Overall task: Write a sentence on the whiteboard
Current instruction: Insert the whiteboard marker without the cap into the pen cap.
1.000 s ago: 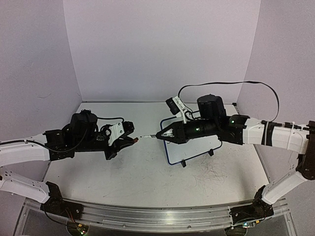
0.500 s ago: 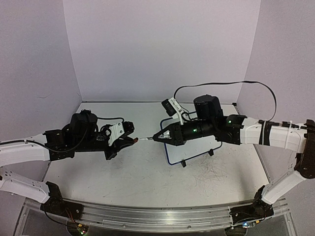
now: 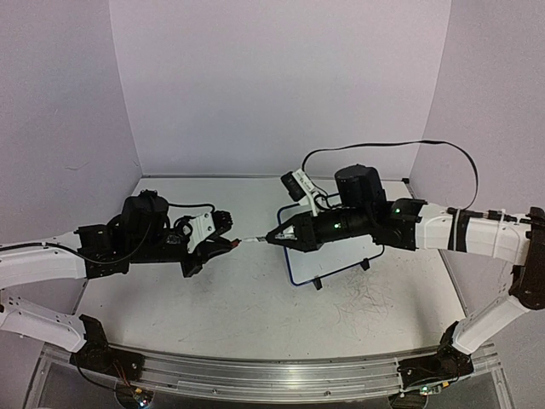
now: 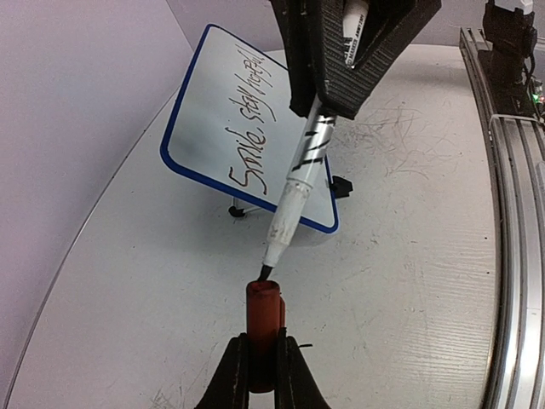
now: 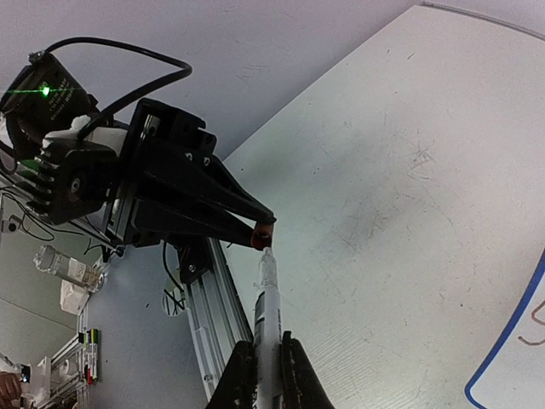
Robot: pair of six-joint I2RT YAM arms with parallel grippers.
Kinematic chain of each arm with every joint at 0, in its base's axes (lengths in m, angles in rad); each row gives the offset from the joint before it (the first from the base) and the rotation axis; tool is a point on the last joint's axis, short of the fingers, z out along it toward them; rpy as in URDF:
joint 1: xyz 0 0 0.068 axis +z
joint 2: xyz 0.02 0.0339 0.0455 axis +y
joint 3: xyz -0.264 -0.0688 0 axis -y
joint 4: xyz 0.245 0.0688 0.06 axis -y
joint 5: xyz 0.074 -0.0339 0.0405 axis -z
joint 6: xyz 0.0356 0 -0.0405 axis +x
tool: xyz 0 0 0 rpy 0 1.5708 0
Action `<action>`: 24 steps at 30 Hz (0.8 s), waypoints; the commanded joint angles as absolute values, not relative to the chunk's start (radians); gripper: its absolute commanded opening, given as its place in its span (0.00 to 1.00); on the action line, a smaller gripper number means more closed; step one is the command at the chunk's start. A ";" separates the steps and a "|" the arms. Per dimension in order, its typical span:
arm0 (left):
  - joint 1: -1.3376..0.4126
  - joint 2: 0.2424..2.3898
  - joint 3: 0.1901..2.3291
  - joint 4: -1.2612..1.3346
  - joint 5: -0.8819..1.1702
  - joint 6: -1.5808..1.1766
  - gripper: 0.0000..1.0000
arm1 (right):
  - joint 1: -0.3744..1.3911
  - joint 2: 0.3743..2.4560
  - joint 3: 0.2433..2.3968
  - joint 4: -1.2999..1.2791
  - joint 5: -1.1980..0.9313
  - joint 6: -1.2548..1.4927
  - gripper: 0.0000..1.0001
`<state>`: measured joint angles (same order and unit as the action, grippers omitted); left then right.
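- The whiteboard (image 4: 209, 102) stands propped behind the right claw (image 5: 266, 349), under its wrist, with the sentence (image 4: 255, 119) already written across it.
- The marker (image 4: 302, 162) is clamped in the closed right claw, its tip projecting forward toward the left claw (image 4: 264, 345).
- The red cap (image 4: 264, 302) is pinched in the closed left claw, its mouth turned to the tip, which sits right at the opening.
- For recapping, marker and cap should be kept on one axis, the push made straight and slow, and both grips kept firm until the cap is seated.
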<state>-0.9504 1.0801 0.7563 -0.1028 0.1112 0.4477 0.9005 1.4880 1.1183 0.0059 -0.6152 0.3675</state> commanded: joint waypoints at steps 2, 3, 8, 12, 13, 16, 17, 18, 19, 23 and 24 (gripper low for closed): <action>-0.954 1.065 0.754 -0.063 0.141 0.455 0.00 | 0.908 1.514 1.167 0.019 -0.624 0.352 0.00; -0.954 1.067 0.755 -0.063 0.144 0.454 0.00 | 0.908 1.515 1.170 0.018 -0.623 0.351 0.00; -0.954 1.064 0.755 -0.063 0.144 0.455 0.00 | 0.908 1.519 1.181 0.015 -0.623 0.347 0.00; -0.956 1.064 0.756 -0.063 0.149 0.458 0.00 | 0.909 1.539 1.195 0.002 -0.641 0.338 0.00; -0.956 1.066 0.758 -0.063 0.149 0.456 0.00 | 0.910 1.545 1.200 -0.009 -0.641 0.332 0.00; -0.957 1.065 0.760 -0.064 0.152 0.456 0.00 | 0.913 1.561 1.216 -0.052 -0.648 0.319 0.00; -0.957 1.063 0.760 -0.064 0.152 0.454 0.00 | 0.915 1.567 1.219 -0.062 -0.652 0.314 0.00; -0.958 1.062 0.760 -0.064 0.153 0.455 0.00 | 0.915 1.572 1.220 -0.066 -0.663 0.311 0.00; -0.959 1.061 0.760 -0.065 0.154 0.456 0.00 | 0.915 1.577 1.221 -0.071 -0.676 0.308 0.00; -0.972 1.065 0.760 -0.068 0.148 0.469 0.00 | 0.915 1.613 1.255 -0.134 -0.737 0.275 0.00; -0.977 1.066 0.760 -0.069 0.145 0.474 0.00 | 0.915 1.625 1.268 -0.162 -0.761 0.258 0.00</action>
<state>-0.9558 1.0801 0.7498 -0.1270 0.1295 0.4504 0.9085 1.5728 1.2001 -0.0636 -0.6722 0.3186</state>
